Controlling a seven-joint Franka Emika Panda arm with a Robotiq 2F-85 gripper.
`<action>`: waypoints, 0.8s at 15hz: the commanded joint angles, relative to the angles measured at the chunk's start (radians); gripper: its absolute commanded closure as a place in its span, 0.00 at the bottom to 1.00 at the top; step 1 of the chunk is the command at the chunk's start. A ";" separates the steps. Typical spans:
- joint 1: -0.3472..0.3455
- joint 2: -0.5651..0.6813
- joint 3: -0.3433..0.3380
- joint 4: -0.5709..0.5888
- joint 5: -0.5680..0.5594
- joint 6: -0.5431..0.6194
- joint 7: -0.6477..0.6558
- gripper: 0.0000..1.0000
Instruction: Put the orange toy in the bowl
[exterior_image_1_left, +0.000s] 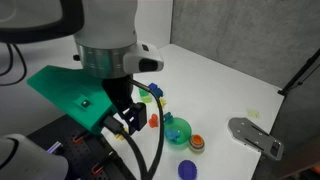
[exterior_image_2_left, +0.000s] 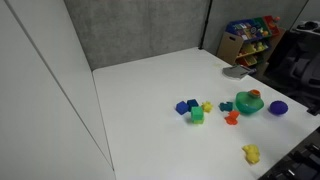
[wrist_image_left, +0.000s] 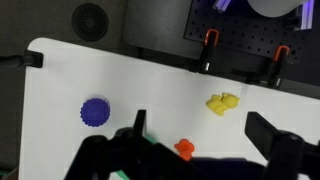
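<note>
Approach step: the pincer (wrist_image_left: 200, 132) hangs wide open and empty above the orange toy (wrist_image_left: 184, 148), which lies on the counter (wrist_image_left: 150, 80) just beside the bowl (exterior_image_2_left: 248, 104); the next move likely calls for lowering astride the toy and closing.

White, smooth arm (exterior_image_1_left: 105, 25) high above the fingers (wrist_image_left: 268, 138), ending in a grey ring. Below the ring, black gripper (exterior_image_1_left: 130, 124) with a boxy body. Flat green plate (exterior_image_1_left: 68, 90) fixed beside it, above the fingers. Thick black cable (exterior_image_1_left: 157, 130) looping down past the fingers. Fingers black and blocky, blurred in wrist view.
</note>
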 joint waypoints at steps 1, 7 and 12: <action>-0.005 0.001 0.006 0.002 0.004 -0.002 -0.003 0.00; 0.049 0.077 0.038 -0.014 0.025 0.125 0.022 0.00; 0.095 0.220 0.082 -0.032 0.042 0.315 0.048 0.00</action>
